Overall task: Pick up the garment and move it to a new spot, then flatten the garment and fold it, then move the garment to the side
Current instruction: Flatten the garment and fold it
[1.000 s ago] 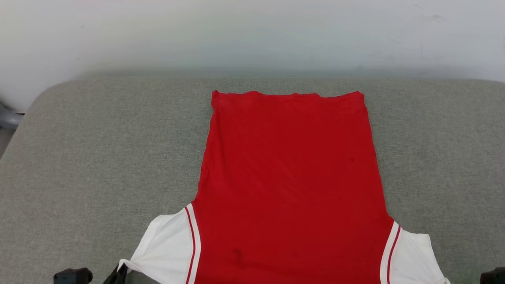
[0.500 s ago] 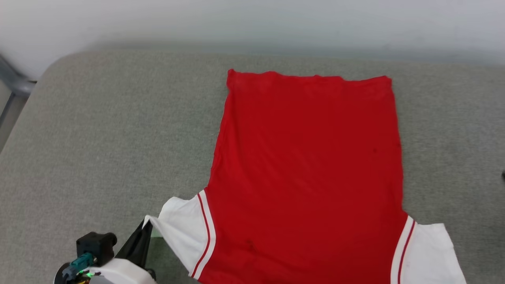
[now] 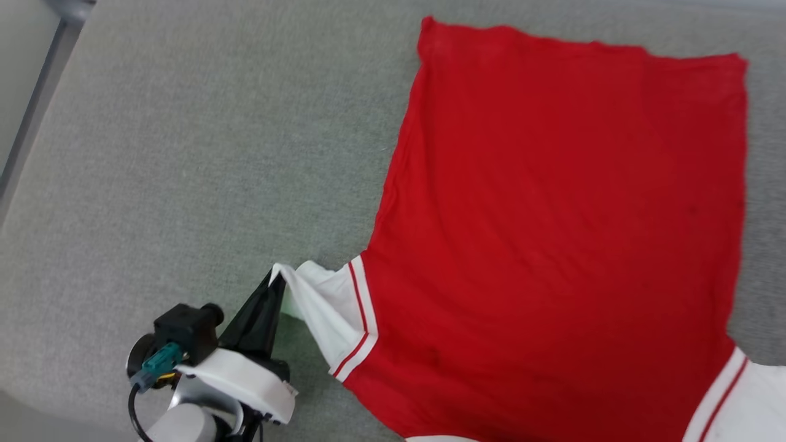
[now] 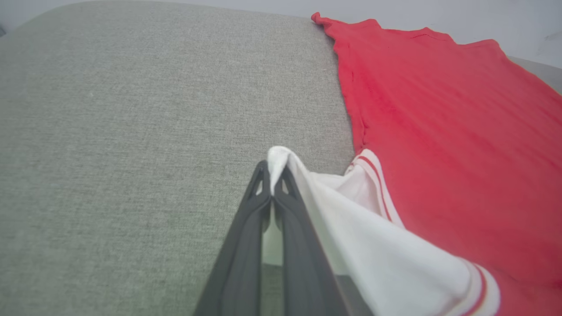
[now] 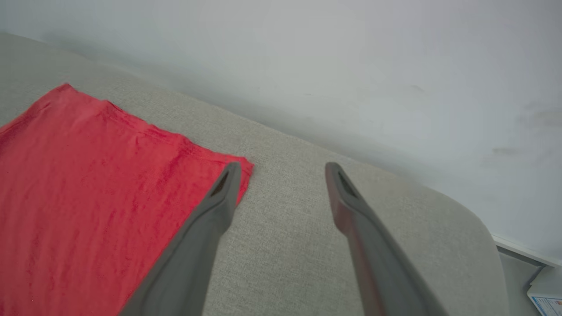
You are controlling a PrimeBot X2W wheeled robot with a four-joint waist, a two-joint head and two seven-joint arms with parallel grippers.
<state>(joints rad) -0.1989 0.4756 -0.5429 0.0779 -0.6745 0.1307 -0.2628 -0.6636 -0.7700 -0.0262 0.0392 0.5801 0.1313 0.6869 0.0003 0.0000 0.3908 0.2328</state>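
The garment (image 3: 552,215), a red jersey with white sleeves and red-and-white trim, lies spread flat on the grey cushion (image 3: 184,153), plain side up. My left gripper (image 3: 274,283) is shut on the tip of the garment's white left sleeve (image 3: 319,301) and holds it a little off the cushion. In the left wrist view the gripper (image 4: 272,175) pinches that sleeve (image 4: 351,228) between its dark fingers. My right gripper (image 5: 281,169) stands open with nothing between its fingers, above bare cushion just beside a far corner of the red garment (image 5: 88,175).
The cushion's rounded left edge (image 3: 37,116) drops to a grey frame. A pale wall (image 5: 351,66) rises behind the cushion. At the right edge of the cushion sits a white printed thing (image 5: 546,296), low down.
The head camera has tilted down and turned, so the garment sits higher and further right in view. My right gripper has opened. The left gripper keeps its grip on the sleeve tip.
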